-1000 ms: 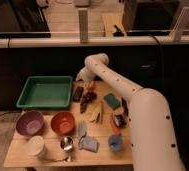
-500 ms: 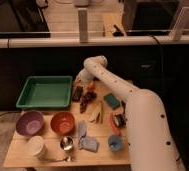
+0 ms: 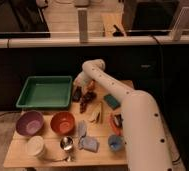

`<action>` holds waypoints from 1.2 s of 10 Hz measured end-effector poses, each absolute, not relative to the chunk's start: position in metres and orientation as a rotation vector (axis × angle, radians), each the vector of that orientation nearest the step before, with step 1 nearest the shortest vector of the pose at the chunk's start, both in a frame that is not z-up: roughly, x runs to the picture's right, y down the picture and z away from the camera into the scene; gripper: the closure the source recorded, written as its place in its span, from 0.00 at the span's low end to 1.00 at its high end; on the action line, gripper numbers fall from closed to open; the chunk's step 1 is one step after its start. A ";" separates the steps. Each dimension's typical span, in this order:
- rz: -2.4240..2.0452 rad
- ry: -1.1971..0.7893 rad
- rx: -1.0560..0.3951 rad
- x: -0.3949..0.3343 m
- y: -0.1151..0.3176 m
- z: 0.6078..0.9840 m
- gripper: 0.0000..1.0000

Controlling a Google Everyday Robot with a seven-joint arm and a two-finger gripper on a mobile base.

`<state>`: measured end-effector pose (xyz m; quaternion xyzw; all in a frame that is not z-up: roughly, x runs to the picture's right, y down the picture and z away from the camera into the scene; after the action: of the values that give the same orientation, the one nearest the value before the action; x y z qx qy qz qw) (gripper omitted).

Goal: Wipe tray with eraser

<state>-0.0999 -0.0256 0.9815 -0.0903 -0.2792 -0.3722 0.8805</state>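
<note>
The green tray (image 3: 44,93) lies on the back left of the wooden table. The eraser (image 3: 77,94), a small dark block, rests on the table just off the tray's right wall. My white arm reaches in from the lower right and bends down over the table's back middle. Its gripper (image 3: 81,82) hangs right above the eraser, beside the tray's right rim. Whether it touches the eraser cannot be told.
A purple bowl (image 3: 30,123) and an orange bowl (image 3: 63,122) sit in front of the tray. A white cup (image 3: 36,147), a metal cup (image 3: 67,144), a blue cloth (image 3: 87,143) and a blue cup (image 3: 116,143) line the front edge. A teal sponge (image 3: 112,102) lies under the arm.
</note>
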 end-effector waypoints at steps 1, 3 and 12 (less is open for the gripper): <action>-0.783 -0.581 -0.191 -0.101 -0.024 0.985 0.39; -0.793 -0.579 -0.197 -0.103 -0.021 0.988 0.39; -0.819 -0.560 -0.229 -0.102 -0.008 1.002 0.39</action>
<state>-0.1018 -0.0083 1.0019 -0.1097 -0.2682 -0.3920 0.8731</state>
